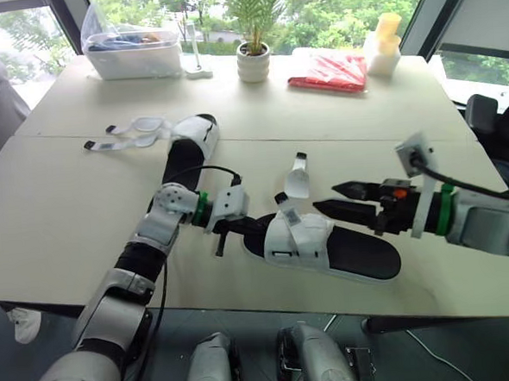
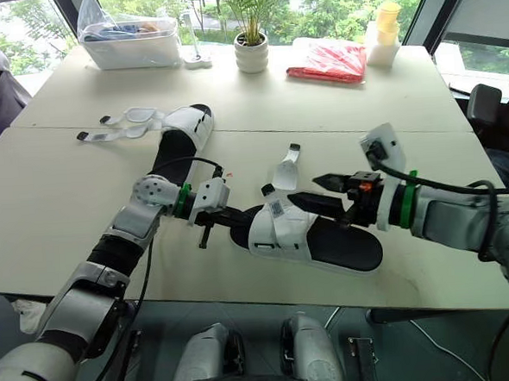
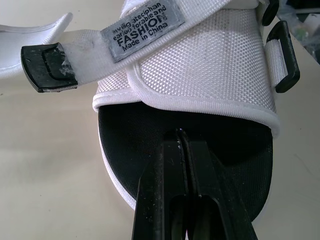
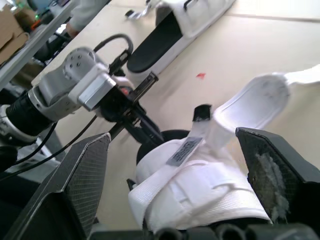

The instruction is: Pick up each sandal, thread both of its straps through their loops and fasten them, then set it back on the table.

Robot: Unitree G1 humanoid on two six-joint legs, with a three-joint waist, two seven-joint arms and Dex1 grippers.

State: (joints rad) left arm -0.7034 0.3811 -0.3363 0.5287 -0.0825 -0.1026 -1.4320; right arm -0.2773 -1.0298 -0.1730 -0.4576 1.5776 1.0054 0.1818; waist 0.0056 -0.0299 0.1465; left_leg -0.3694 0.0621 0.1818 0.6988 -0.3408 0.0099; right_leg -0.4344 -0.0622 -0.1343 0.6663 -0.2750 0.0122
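**Progress.** The far sandal (image 1: 190, 151) is lying on the left of the table (image 1: 66, 211), apart from both arms. Its straps (image 1: 134, 133) are trailing flat and unfastened, so by appearance this one is untouched. The near sandal (image 1: 353, 252) is sitting flat at the table's front centre, not lifted. One labelled strap (image 3: 142, 30) is lying across its white upper with the black tip poking out to the side. Whether it is passing through its loop cannot be told. The other strap (image 1: 297, 177) is lying loose on the table, stretched out behind the upper. On this showing no sandal is finished, and at best the task is in its early part: one strap is perhaps placed, and three are left to do.

**Arms.** The left arm is reaching forward and inward, low over the table. The left gripper (image 3: 181, 137) is resting over the toe end of the near sandal's black footbed, its fingers together with nothing visible between them. It is likely steadying the sole.

The right arm is coming in level from the right. The right gripper (image 1: 326, 197) is hovering just above the near sandal's upper, beside the loose strap. Its fingers are spread wide and holding nothing, and it is judged to be lining up on the labelled strap.
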